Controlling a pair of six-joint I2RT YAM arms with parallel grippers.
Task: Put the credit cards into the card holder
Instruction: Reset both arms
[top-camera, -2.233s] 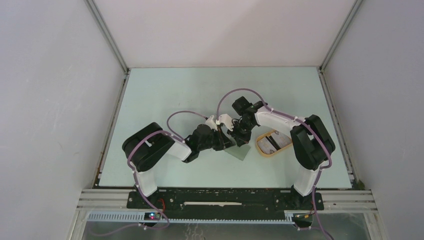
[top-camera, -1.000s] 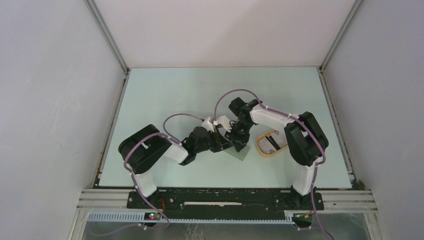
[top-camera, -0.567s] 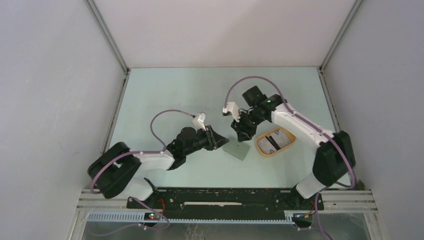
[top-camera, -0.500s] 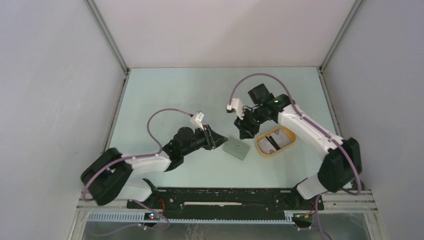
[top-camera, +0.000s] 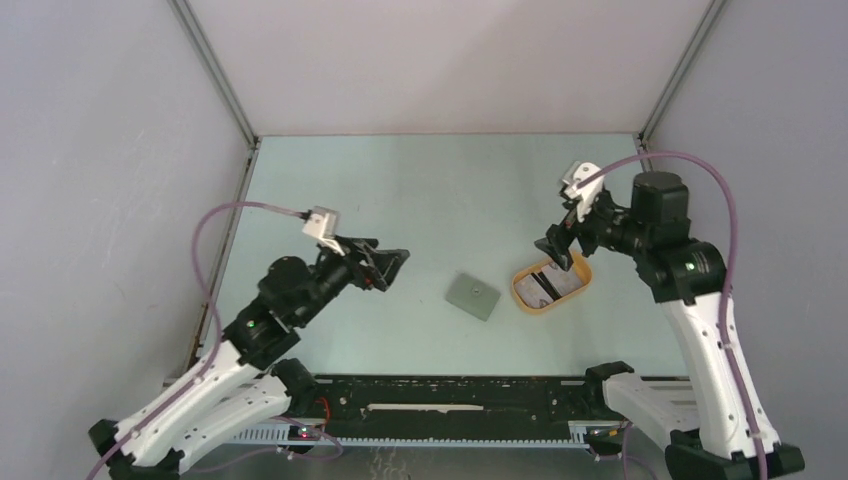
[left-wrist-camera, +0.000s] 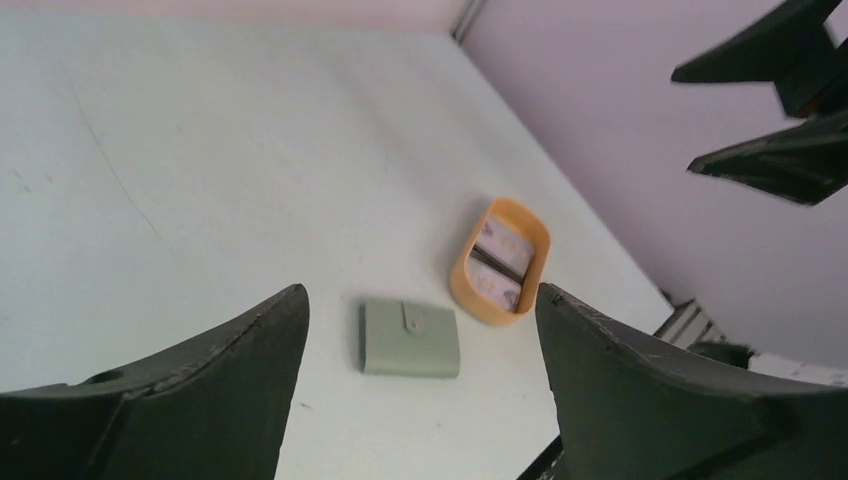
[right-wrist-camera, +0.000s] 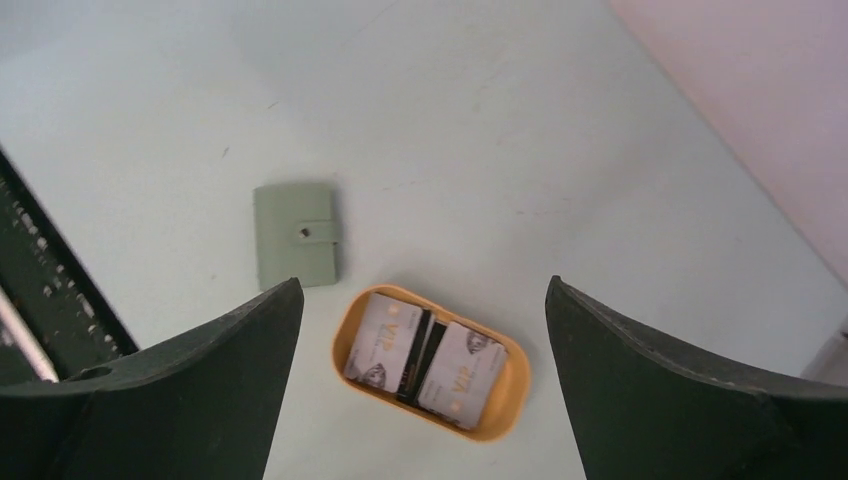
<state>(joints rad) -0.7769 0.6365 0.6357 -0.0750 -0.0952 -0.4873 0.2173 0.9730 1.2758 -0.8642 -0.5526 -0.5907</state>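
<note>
In the left wrist view, the lower edge cuts off the fingers (left-wrist-camera: 180, 400) of the left gripper (left-wrist-camera: 420, 292) from 4 to 8 o'clock. At 2 o'clock we see the right gripper (left-wrist-camera: 690, 122) blurred and cut by the right edge. In the right wrist view, the lower edge likewise cuts off its fingers (right-wrist-camera: 170, 400). The card holder (right-wrist-camera: 297, 233) lies closed, so its inside is hidden. In the tray (right-wrist-camera: 339, 345), two pale credit cards (right-wrist-camera: 385, 345) cover all but a narrow strip of a black card (right-wrist-camera: 420, 355) between them; we cannot tell whether more lie beneath. In the top view, the lower edge cuts off the bends of the left arm (top-camera: 200, 385) and right arm (top-camera: 715, 340) at 7 and 5 o'clock.
</note>
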